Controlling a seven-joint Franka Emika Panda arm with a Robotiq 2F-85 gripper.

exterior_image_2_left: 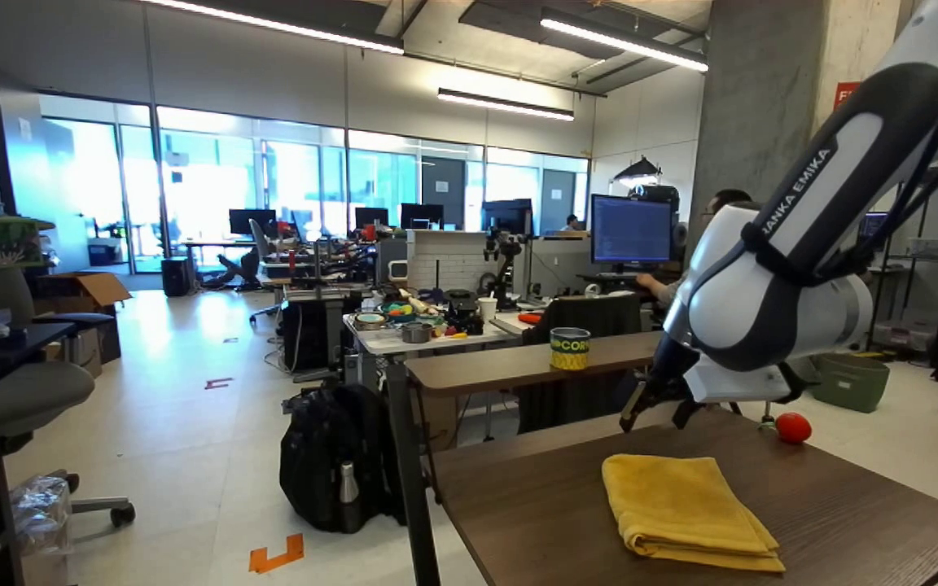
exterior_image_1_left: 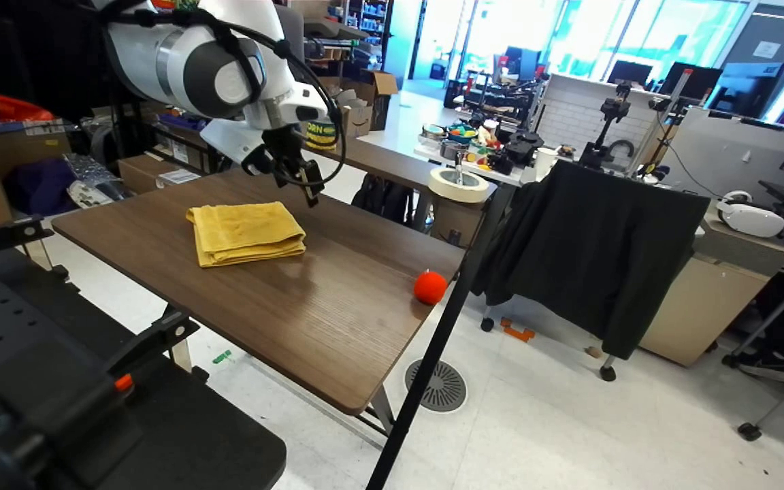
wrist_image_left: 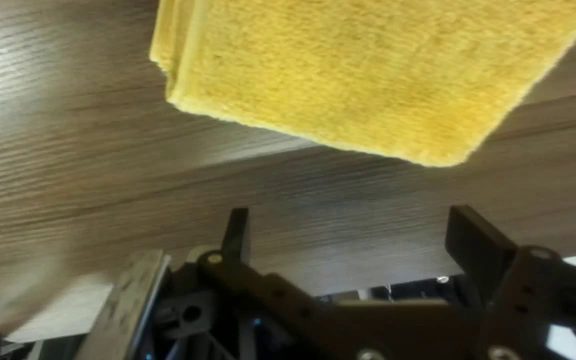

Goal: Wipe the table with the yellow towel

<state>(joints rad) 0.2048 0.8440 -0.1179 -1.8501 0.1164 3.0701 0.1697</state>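
- Towel [exterior_image_1_left: 249, 235] is lying folded flat on the brown table [exterior_image_1_left: 337, 333], and the gripper [wrist_image_left: 353, 230] hangs near it, not touching.
- Fingers [wrist_image_left: 478, 245] are spread wide with nothing between them, so imo the grab is still to do.
- Should be light, floppy and fuzzy enough not to slip. Can't really break it either.
- I'd go for the middle from above and bunch up all the layers. Pinch just the top layer at an edge and it'll probably unfold mid-wipe.
- Containers: yellow can [exterior_image_2_left: 570, 352] stands on the ledge [exterior_image_2_left: 477, 373] past the table, can't tell what's in it.
- Metal pot [exterior_image_2_left: 418, 333] and white cup [exterior_image_2_left: 487, 308] in the background clutter, too small to see inside.
- Green bin [exterior_image_2_left: 853, 387] on the floor, contents hidden.
- Backpack [exterior_image_2_left: 322, 456] has a metal bottle [exterior_image_2_left: 349, 492] at its side, looks like it's in a pocket.
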